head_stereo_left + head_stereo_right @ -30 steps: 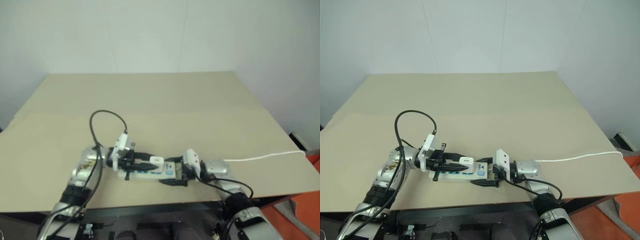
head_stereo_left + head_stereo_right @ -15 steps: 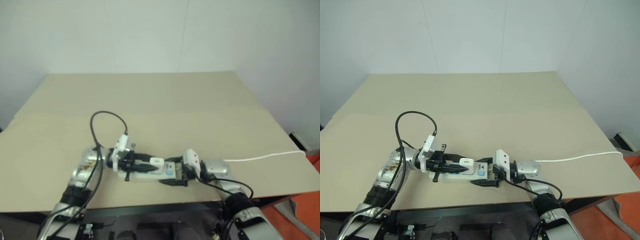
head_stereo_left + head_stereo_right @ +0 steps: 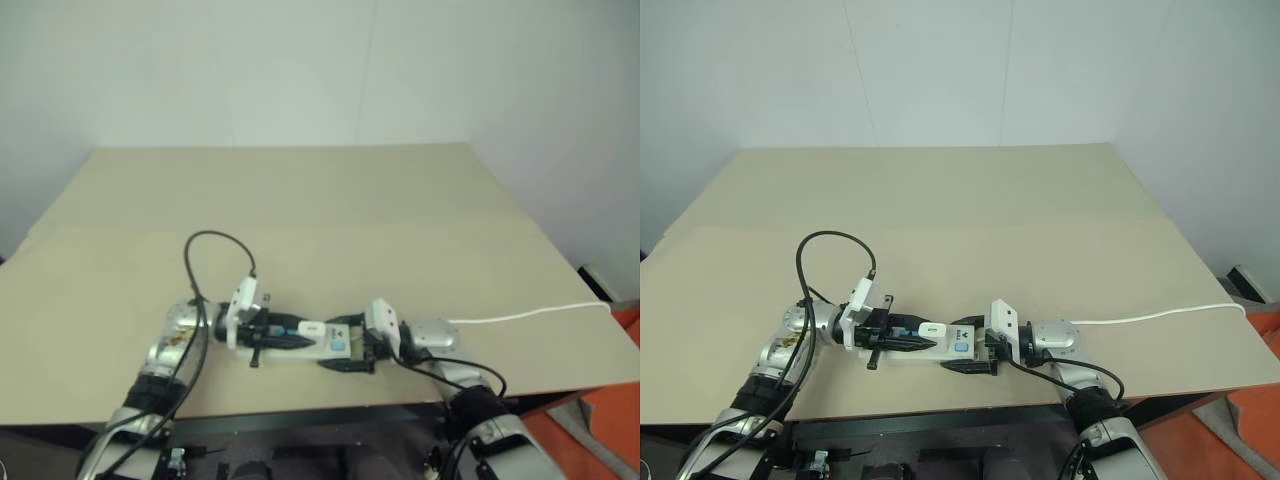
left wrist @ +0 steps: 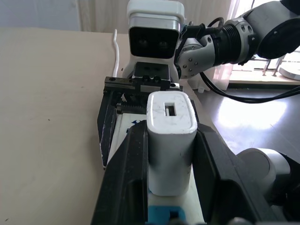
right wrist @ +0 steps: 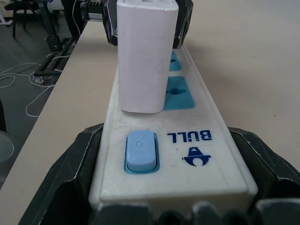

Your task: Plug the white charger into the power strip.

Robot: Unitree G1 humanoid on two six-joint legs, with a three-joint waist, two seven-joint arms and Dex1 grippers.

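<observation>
The white charger [image 4: 171, 140] is seen standing upright on the power strip [image 5: 161, 136], at the socket face nearest the strip's blue switch [image 5: 140, 151]. Whether its prongs are fully seated cannot be told; in the right wrist view its lower edge appears to meet the strip's top surface. The charger is clamped on two opposite sides between the black fingers of the left gripper [image 4: 164, 154], which is closed tightly on it. Two further blue socket faces [image 5: 176, 91] are visible on the strip beyond the charger, away from the switch.

The power strip is laid flat on the tan table [image 3: 330, 200], close to the table's near edge and roughly parallel to that edge. Its switch end is held by the right gripper [image 3: 345, 352], whose fingers [image 5: 70, 168] are spread wide and pressed against the strip's two long sides, so the strip is grasped across its width. The two grippers are pointed toward each other along the strip, with the charger between them.

A white cord [image 3: 530, 315] is seen running from beside the right wrist, past the strip's switch end, across the table to the right-hand table edge. A black cable loop [image 3: 215, 265] rises above the left wrist, on the side of the strip away from the switch.
</observation>
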